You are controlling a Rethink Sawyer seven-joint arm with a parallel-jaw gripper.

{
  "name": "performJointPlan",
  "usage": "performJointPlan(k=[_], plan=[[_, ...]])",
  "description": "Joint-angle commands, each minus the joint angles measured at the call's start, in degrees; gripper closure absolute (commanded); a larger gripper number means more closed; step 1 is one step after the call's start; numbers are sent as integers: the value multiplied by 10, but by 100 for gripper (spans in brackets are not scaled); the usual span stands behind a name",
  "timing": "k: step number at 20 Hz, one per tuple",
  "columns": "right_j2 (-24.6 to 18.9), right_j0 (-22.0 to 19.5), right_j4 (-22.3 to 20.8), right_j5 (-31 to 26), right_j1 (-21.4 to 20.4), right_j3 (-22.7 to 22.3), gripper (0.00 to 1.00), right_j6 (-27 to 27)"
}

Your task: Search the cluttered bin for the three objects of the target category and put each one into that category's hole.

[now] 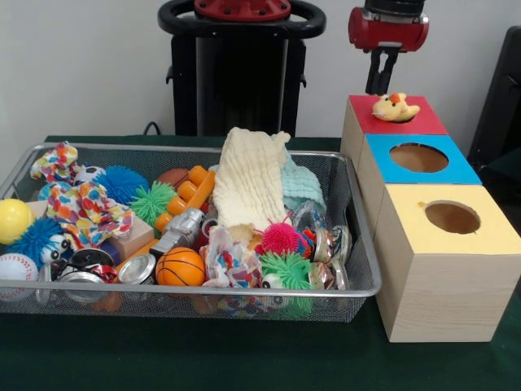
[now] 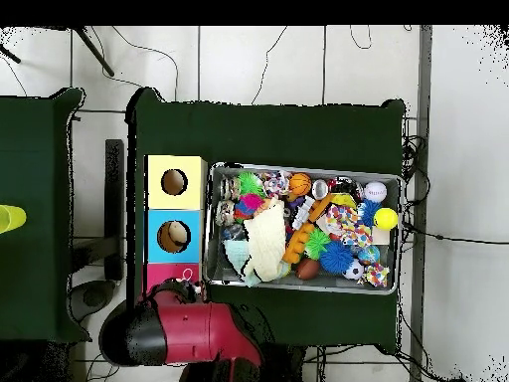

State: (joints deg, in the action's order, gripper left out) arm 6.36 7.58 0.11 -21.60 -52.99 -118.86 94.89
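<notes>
Gripper [image 1: 381, 84] hovered just above red box [image 1: 411, 122], fingers narrow, empty. Plush duck [image 1: 395, 107] sat on box's lid over hole. Duck judged soft, light, squashy; pinch round body.

Dark green desk [image 1: 244, 358] carrying a wire bin [image 1: 358, 269] at left of frame and three wooden boxes [image 1: 440, 301] just beside it at right.

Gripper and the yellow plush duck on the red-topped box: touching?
Apart. The front view shows the gripper just above the yellow plush duck resting on the red-topped box.
</notes>
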Motion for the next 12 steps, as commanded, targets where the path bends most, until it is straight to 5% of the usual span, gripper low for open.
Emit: performJointPlan(k=[1, 12], plan=[[-53, -8, 28, -50, -6, -7, 100, 83], [-38, 33, 39, 5, 38, 4, 100, 125]])
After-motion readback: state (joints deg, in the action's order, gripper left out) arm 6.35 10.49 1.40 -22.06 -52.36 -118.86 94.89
